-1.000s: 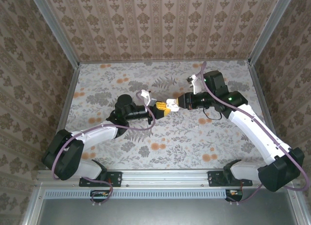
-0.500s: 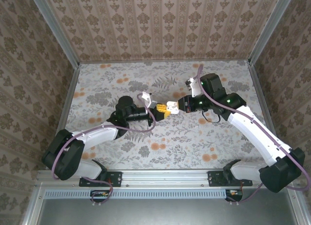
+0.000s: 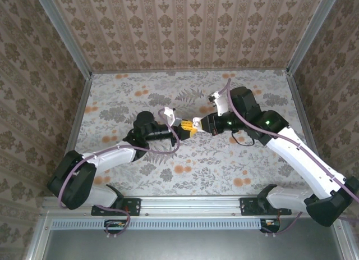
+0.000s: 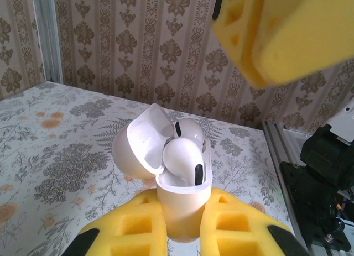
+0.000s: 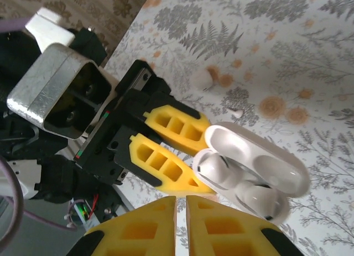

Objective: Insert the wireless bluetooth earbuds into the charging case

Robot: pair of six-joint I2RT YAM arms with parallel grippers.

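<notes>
The charging case [image 4: 182, 212] is white and glossy, and its lid [image 4: 141, 140] is swung open. My left gripper [image 4: 182, 198] is shut on its lower body and holds it above the table. Two white earbuds [image 4: 182, 159] [image 4: 191, 129] sit in the case's wells, heads up. In the right wrist view the case [image 5: 260, 156] and its earbuds [image 5: 213, 170] lie just beyond my right gripper [image 5: 181, 203]. That gripper is slightly open with nothing between its pads. From above, the left gripper [image 3: 184, 127] and right gripper [image 3: 196, 123] meet tip to tip at mid-table.
A white rounded lump [image 5: 202, 79] and a tiny white bit [image 5: 237, 113] lie on the floral table beneath the case. A metal rail [image 4: 274, 151] edges the table, and patterned walls [image 3: 185, 30] enclose it on three sides.
The right arm has swung left and its gripper has closed in on the left gripper's tips. The left arm and the case have stayed put.
</notes>
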